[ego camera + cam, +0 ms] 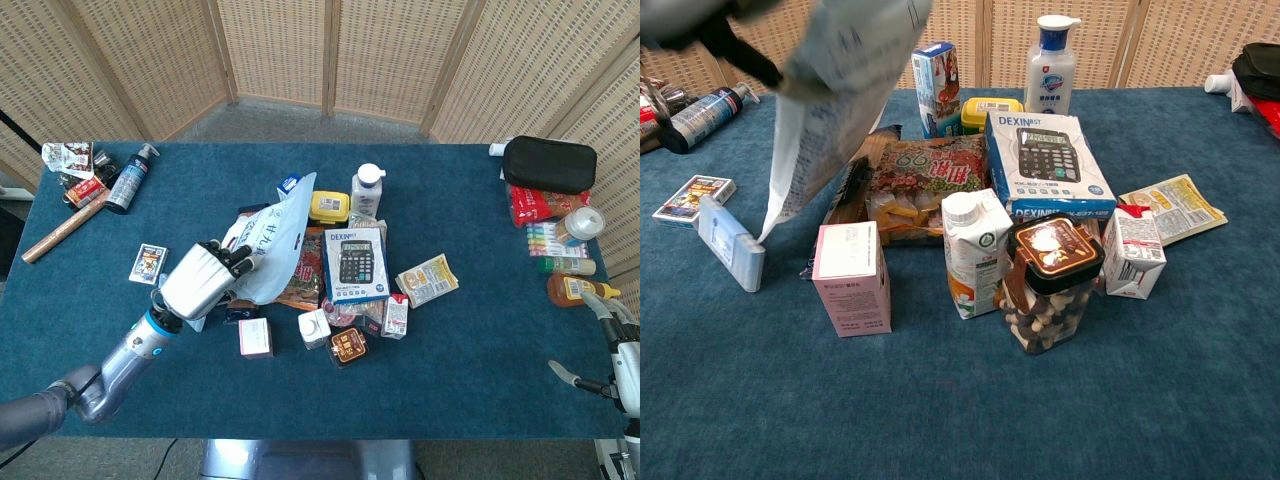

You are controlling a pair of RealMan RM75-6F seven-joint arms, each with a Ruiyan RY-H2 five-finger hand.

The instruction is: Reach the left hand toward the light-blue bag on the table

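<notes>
left robot hand is holding the light-blue bag up

the left robot hand (203,280) is grasping the light-blue bag (272,242) and is holding it up in the air over the blue surface (470,340). in the chest view the bag (835,95) is hanging down, its low corner just above a small blue pack (730,243). a snack bag (925,185) is lying under it, beside the calculator box (1050,165). a pink box (851,278) is standing near the front. the right robot hand (612,355) is sitting at the far right edge with its fingers apart, grasping nothing.
</notes>
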